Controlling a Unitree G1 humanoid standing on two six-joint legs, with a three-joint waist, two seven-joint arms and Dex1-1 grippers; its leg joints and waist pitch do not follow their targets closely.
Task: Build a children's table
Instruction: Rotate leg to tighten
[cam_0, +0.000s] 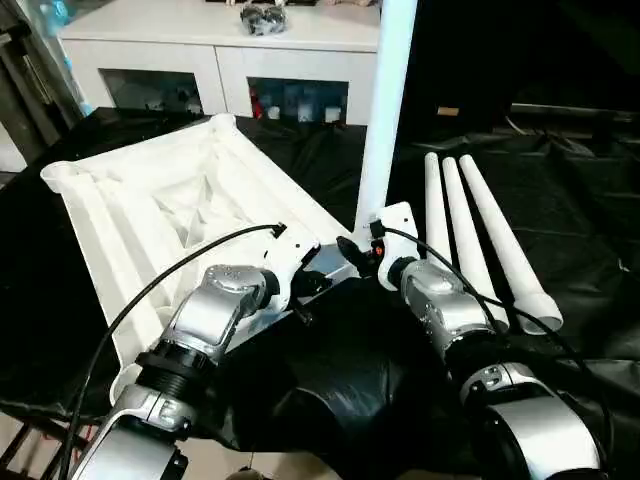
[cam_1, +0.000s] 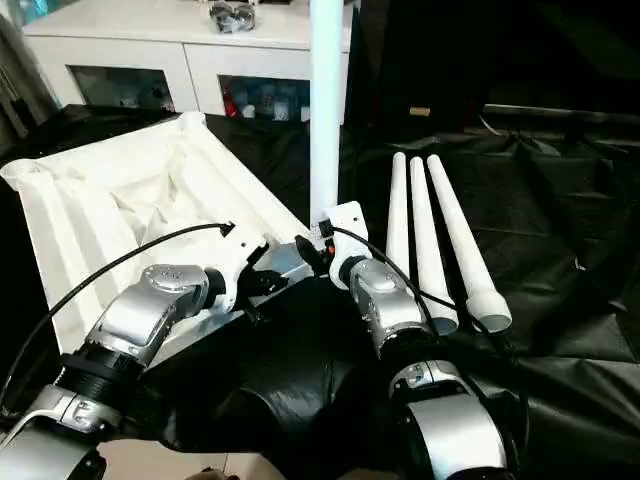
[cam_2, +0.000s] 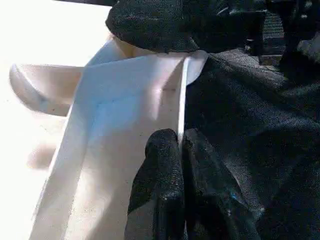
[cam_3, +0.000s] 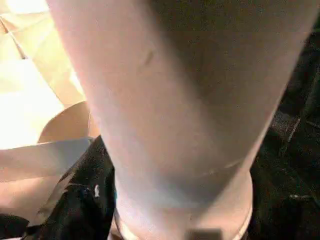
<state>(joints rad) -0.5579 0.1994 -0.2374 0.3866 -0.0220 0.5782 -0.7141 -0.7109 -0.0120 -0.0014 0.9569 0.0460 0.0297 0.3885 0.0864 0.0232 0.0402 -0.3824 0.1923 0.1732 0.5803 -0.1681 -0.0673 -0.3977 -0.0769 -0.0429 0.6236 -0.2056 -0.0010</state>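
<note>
The children's table top (cam_0: 170, 200) lies upside down on the black cloth, ribbed underside facing up. One white leg (cam_0: 385, 110) stands upright in its near right corner socket. My left gripper (cam_0: 305, 285) is at the top's near edge; the left wrist view shows it (cam_2: 180, 145) shut on the thin white rim (cam_2: 182, 100). My right gripper (cam_0: 360, 250) is at the base of the upright leg, which looms close in the right wrist view (cam_3: 175, 100). Three more legs (cam_0: 470, 230) lie side by side to the right of it.
The black-draped work table (cam_0: 560, 200) carries everything; its cloth bunches up near my forearms. Behind it stands a white cabinet (cam_0: 220, 60) with glass doors and a dark object (cam_0: 262, 18) on top.
</note>
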